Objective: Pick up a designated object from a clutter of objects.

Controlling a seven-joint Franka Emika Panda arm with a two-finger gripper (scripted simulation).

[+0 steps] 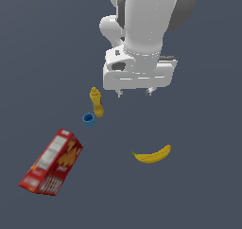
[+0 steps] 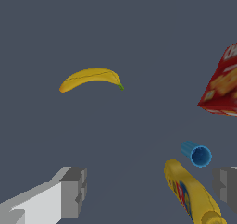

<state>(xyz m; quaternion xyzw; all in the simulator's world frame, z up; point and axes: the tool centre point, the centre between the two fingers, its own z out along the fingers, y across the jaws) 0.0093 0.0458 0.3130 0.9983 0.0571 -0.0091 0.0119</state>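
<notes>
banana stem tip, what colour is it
Green, at one end of the yellow banana. The wrist view shows it best.

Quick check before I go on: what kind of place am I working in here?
Likely a bare simulated test scene, not a real room: a flat grey floor, with only a banana, mustard bottle, blue cup and cracker box under the gripper.

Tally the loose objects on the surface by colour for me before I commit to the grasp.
Yellow: 2, the curved yellow banana with a green stem tip and the mustard-yellow bottle
Blue: 1, the small blue cup
Red: 1, the large red cracker box with white lettering
Total: 4
</notes>
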